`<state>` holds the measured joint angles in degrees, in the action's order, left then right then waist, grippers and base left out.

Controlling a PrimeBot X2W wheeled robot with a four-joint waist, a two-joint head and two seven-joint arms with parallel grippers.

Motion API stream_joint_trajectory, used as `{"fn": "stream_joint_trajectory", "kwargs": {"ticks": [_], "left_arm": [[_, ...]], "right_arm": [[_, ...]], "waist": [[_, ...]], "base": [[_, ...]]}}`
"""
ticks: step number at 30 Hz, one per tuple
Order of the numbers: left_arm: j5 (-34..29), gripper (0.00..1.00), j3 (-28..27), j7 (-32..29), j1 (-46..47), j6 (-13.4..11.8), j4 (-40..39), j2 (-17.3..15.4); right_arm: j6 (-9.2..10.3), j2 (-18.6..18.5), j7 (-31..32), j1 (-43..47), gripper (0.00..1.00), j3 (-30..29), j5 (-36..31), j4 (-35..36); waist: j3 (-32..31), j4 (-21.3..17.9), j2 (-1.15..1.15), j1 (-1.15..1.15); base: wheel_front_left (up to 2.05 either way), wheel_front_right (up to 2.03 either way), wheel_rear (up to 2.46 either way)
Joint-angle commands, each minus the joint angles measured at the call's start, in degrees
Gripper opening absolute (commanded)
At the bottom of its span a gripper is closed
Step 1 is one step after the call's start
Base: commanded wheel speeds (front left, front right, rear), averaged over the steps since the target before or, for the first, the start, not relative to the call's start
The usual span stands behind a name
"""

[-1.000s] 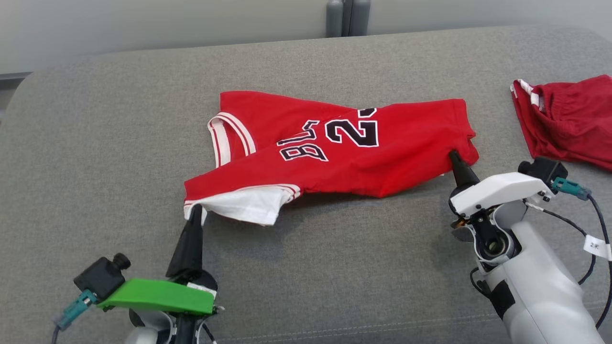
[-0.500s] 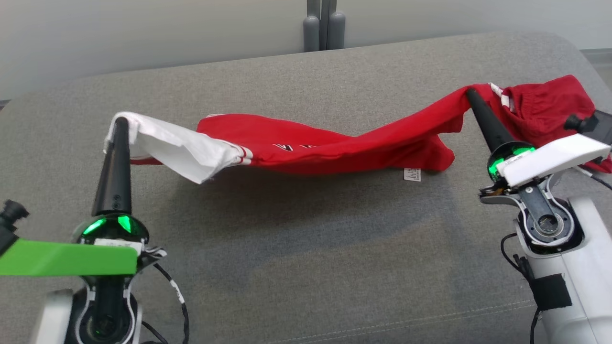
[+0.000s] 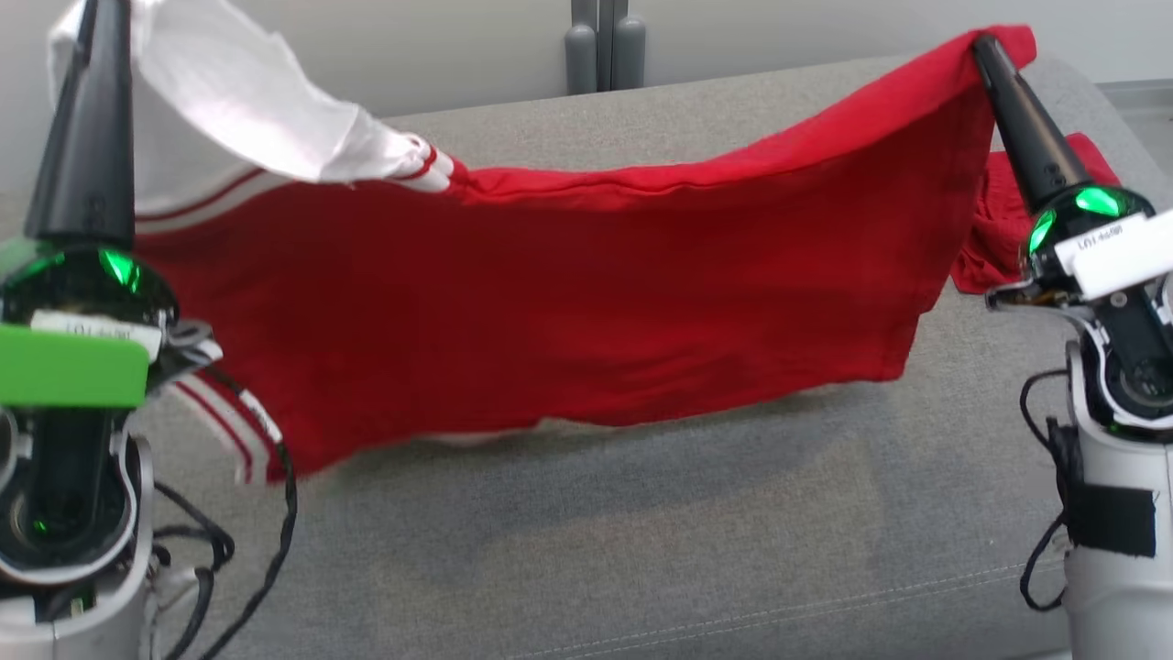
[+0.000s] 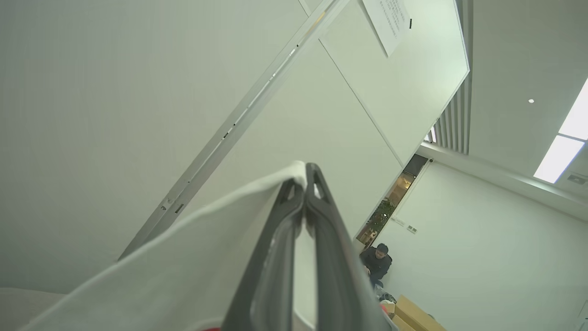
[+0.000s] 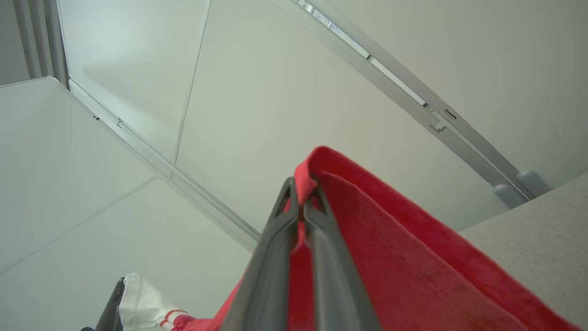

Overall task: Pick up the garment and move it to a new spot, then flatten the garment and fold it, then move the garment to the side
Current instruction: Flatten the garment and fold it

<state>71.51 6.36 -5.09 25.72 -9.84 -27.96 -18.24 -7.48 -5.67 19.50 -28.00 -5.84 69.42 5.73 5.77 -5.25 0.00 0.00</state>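
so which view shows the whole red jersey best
The head view: the jersey hangs spread between the left gripper and right gripper, with nearly its whole width visible. The left wrist view gives its white sleeve edge pinched in that shut gripper. The right wrist view gives a red corner clamped likewise, with the sleeve far off.

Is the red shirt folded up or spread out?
Spread out. The red shirt hangs like a curtain between the left gripper and the right gripper, each shut on a top corner.
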Motion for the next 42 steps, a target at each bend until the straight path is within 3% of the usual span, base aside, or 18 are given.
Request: {"fn": "stream_joint_trajectory", "kwargs": {"ticks": [1,6,10,13,14,20,26,31,35,42], "left_arm": [[-0.18,0.0,0.39,-0.72,2.3,-0.38,0.38,-0.45],[0.02,0.0,1.27,-3.65,10.46,-2.61,6.06,-0.98],[-2.46,0.0,2.81,-5.62,18.15,-3.41,14.32,-2.34],[-4.52,0.0,4.05,-6.13,25.76,-3.24,21.5,-2.8],[-4.52,0.0,4.05,-6.13,25.76,-3.24,21.5,-2.8],[-9.68,0.0,5.73,-3.66,42.45,-2.11,38.38,-1.95],[-13.88,0.0,7.2,3.43,57.87,1.43,53.26,1.3],[-15.98,0.0,7.03,13.0,67.45,7.91,59.59,4.5],[-16.04,0.0,8.15,15.78,67.75,12.82,64.38,5.98],[-14.43,0.0,10.15,16.79,62.92,16.59,67.87,7.28]], "right_arm": [[-0.03,0.44,0.89,-1.57,0.0,-0.9,-1.17,0.16],[-0.03,2.29,5.59,-8.25,0.0,-2.76,-6.96,-3.34],[-0.03,2.63,6.93,-17.18,0.0,-4.03,-11.84,-10.64],[-0.03,2.72,4.81,-26.08,0.0,-3.94,-14.15,-19.2],[-0.03,2.72,4.81,-26.08,0.0,-3.94,-14.15,-19.2],[-0.02,2.69,-3.99,-46.1,0.0,-4.02,-23.06,-40.27],[-0.02,2.71,-15.06,-63.97,0.0,-6.88,-34.01,-54.79],[-0.02,2.41,-22.09,-71.93,0.0,-6.42,-36.78,-58.08],[-0.02,1.76,-24.68,-71.64,0.0,-4.64,-36.15,-59.44],[-0.02,0.36,-25.65,-65.59,0.0,-0.06,-33.19,-61.38]], "waist": [[0.77,0.04,0.0,0.0],[3.55,0.0,0.0,0.0],[7.13,-0.17,0.0,0.0],[10.12,-0.14,0.0,0.0],[10.12,-0.14,0.0,0.0],[15.05,0.27,0.0,0.0],[18.91,3.4,0.0,0.0],[23.45,5.73,0.0,0.0],[26.76,7.29,0.0,0.0],[30.16,8.7,0.0,0.0]], "base": [[0.0,0.0,0.0],[0.0,0.0,0.0],[0.0,0.0,0.0],[0.0,0.0,0.0],[0.0,0.0,0.0],[0.0,0.0,0.0],[0.0,0.0,0.0],[0.0,0.0,0.0],[0.0,0.0,0.0],[0.0,0.0,0.0]]}}
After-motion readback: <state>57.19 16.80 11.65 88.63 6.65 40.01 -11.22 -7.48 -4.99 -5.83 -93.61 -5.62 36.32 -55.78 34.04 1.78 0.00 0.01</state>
